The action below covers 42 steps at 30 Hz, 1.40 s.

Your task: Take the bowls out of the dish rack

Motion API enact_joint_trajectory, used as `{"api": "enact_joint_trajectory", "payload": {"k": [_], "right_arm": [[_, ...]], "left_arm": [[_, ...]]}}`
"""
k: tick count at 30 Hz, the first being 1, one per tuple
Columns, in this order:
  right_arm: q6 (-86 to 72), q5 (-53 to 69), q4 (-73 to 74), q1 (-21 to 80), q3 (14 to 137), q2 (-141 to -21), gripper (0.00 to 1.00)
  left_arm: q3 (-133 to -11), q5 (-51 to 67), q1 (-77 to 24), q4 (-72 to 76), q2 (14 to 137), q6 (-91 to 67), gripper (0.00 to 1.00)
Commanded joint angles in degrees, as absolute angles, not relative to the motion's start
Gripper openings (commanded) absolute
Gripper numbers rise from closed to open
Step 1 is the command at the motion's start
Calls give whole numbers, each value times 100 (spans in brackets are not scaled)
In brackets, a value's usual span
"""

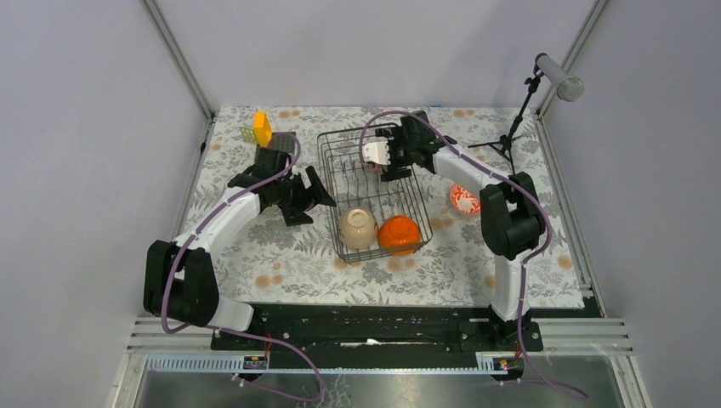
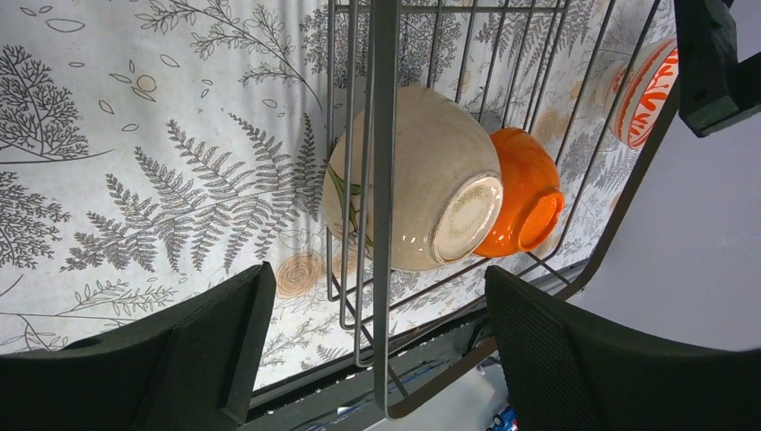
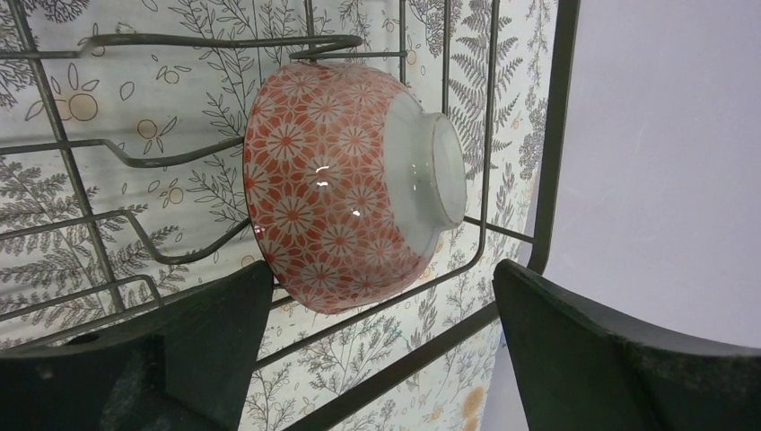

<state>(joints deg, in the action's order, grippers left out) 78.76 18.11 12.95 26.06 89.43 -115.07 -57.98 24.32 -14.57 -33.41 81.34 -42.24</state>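
The black wire dish rack [image 1: 367,185] stands mid-table. At its near end lie a beige bowl [image 1: 358,228] and an orange bowl [image 1: 399,235], both bottom-up and touching. My left gripper [image 1: 312,194] hovers open at the rack's left side. In the left wrist view it [image 2: 377,350] straddles a rack wire [image 2: 385,189], short of the beige bowl [image 2: 422,180] and the orange bowl [image 2: 525,193]. My right gripper [image 1: 379,158] is open over the rack's far end. Its wrist view shows a red lattice bowl [image 3: 341,180] tilted in the rack, just ahead of the open gripper [image 3: 381,350].
A white bowl with red bands [image 1: 464,200] sits on the floral cloth right of the rack, also seen in the left wrist view [image 2: 642,90]. A yellow object [image 1: 263,129] stands at the back left. A small tripod stand [image 1: 513,127] occupies the back right corner.
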Motion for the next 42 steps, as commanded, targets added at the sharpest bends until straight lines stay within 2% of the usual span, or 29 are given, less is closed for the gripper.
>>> {"api": "enact_joint_trajectory", "payload": {"k": [1,14,24,26,32,35,42], "right_arm": [[8242,1947,1066,2583,8941,-11648,100],[8737,2349,865,2631,9004,-11973,100],[8858,2515,1409,2683,9394,-12374,99],[8868,2579,1495,2683,9436,-12384,96],[8887,2588,1689,2686,9561,-12405,75],[8915,2595,1764,2689,9612,-12398,67],[8985,2183,1776,2689,9580,-12158,64]], "left_arm": [[-5796,2526,-1483,-3171,8014,-4124,91],[-5699,2228,-1485,-3394,7984,-3825,91],[-5588,2130,-1485,-3469,7937,-3723,91],[-5560,2108,-1485,-3470,7942,-3726,91],[-5531,1984,-1485,-3411,7947,-3678,91],[-5591,1979,-1485,-3411,7993,-3643,91],[-5623,1978,-1485,-3412,8005,-3627,91]]}}
